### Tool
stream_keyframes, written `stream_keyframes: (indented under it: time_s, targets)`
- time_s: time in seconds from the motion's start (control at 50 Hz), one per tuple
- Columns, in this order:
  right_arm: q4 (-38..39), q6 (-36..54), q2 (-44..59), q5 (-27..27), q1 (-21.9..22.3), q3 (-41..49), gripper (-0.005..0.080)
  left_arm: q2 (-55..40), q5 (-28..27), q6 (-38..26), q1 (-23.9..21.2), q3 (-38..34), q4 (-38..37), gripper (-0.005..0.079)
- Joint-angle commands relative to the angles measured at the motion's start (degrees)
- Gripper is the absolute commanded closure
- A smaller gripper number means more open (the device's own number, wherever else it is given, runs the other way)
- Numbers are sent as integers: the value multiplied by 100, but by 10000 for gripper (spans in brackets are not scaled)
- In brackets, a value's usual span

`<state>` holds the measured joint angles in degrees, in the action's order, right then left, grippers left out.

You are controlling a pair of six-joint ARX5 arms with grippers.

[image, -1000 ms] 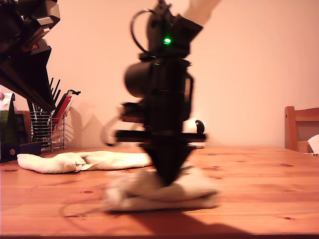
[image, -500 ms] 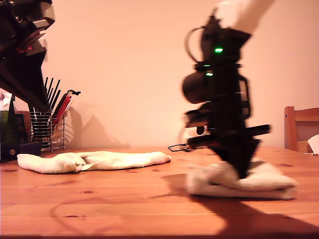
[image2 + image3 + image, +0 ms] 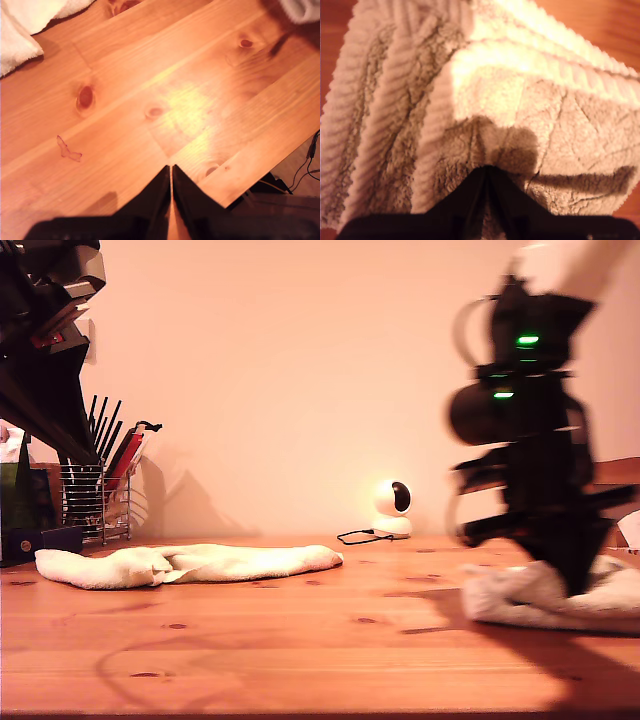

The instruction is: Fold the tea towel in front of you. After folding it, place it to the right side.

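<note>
The folded cream tea towel (image 3: 520, 598) lies on the wooden table (image 3: 300, 640) at the exterior view's right. My second gripper (image 3: 578, 585) stands upright over it, blurred. In the second wrist view its ribbed, fluffy layers (image 3: 520, 100) fill the picture, and my second gripper (image 3: 486, 172) is shut with its tips pinched into the cloth. My first gripper (image 3: 171, 172) hangs high over bare table boards, shut on nothing. Its dark arm (image 3: 45, 360) is at the exterior view's upper left.
A second cream cloth (image 3: 190, 562) lies bunched and long at the exterior view's left, and its edge (image 3: 20, 30) shows in the first wrist view. Behind it stand a wire utensil rack (image 3: 95, 500) and dark boxes (image 3: 25, 530). A small white round device (image 3: 392, 508) with a cable sits at the back.
My second gripper has slid the folded towel across the table from the middle to the exterior view's right. The first arm and the other cloth have stayed put.
</note>
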<state>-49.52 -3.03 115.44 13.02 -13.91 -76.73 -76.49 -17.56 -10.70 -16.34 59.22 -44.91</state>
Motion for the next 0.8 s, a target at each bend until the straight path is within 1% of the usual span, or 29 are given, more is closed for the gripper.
stream_keyframes:
  time_s: [0.0,0.2,0.38,0.58,0.66,0.78]
  targets:
    - [162,52,811,208,417,872,763,-39,-20,-24,11,-81,46,761]
    - [586,249,304,240,920,1436,763,-42,-20,-24,11,-81,149,761]
    - [754,354,37,164,1263,1617,763,-42,-31,-24,11,-81,232,761]
    - [824,343,-363,-175,1274,1631,763,-42,-52,-22,11,-81,369,761]
    - [861,308,-756,-350,1274,1631,763,-42,-92,-22,9,-81,415,761]
    - [780,308,-1405,-378,1274,1631,763,-42,-170,-22,9,-81,481,761]
